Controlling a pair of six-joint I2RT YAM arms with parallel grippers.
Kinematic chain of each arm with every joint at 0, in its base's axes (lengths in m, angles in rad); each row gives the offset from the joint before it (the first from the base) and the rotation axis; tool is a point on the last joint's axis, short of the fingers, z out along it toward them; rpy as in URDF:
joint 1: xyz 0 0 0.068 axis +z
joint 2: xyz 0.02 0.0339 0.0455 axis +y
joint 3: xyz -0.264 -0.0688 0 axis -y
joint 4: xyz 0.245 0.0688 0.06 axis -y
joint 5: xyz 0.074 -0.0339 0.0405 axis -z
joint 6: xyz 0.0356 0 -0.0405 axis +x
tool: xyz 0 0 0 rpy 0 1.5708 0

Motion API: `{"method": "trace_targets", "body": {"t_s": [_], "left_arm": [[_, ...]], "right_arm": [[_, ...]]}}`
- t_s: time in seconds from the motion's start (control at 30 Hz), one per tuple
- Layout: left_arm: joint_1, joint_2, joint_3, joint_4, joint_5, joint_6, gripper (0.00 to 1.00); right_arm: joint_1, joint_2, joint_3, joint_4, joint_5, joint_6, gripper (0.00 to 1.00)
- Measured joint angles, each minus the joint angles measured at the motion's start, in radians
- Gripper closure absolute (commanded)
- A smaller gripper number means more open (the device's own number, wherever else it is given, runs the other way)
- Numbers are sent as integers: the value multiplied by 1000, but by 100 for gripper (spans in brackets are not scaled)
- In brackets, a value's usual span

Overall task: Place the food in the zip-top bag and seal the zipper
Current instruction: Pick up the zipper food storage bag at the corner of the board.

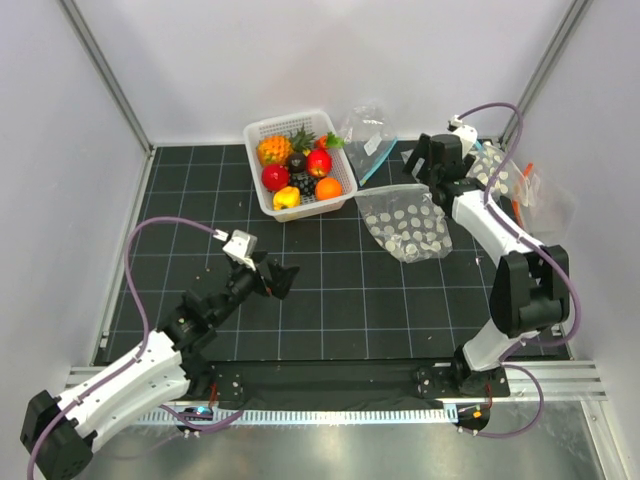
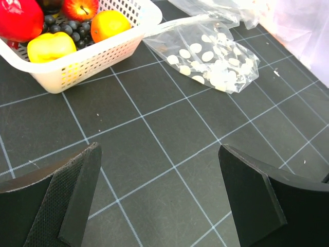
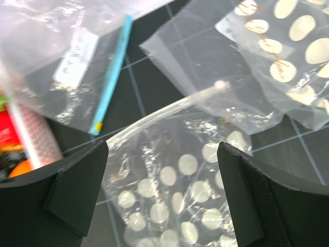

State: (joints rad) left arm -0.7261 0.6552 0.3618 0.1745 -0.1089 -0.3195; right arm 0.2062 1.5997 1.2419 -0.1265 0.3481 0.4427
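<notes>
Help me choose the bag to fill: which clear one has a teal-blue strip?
The plain undotted bag right of the basket; the white-dotted bag shows none.

Toy fruits (image 1: 276, 177) in basket (image 1: 310, 205), back-centre of table (image 1: 330, 290). Zip-top bag (image 1: 368, 135) just R of basket; dotted bag (image 1: 405, 225) in front.

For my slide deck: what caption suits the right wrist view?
Open right gripper over a dotted bag; zip-top bag with teal zipper beyond.

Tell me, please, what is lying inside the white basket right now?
The white basket holds a pineapple, a red apple, a second red apple, an orange, a yellow bell pepper and dark grapes. Anything beneath this pile is covered.
</notes>
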Motion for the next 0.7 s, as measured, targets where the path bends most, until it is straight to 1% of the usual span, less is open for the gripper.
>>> {"method": "trace_targets", "body": {"t_s": [0.1, 0.23, 0.43, 0.7], "left_arm": [[0, -5, 0, 0, 2, -11, 0], [0, -6, 0, -1, 2, -18, 0], [0, 13, 0, -1, 3, -21, 0], [0, 42, 0, 0, 10, -21, 0]], "right_arm": [[-23, 72, 50, -33, 6, -18, 6], [-19, 192, 135, -60, 39, -56, 10], [-16, 305, 157, -71, 121, -153, 15], [-16, 439, 275, -63, 205, -313, 15]]}}
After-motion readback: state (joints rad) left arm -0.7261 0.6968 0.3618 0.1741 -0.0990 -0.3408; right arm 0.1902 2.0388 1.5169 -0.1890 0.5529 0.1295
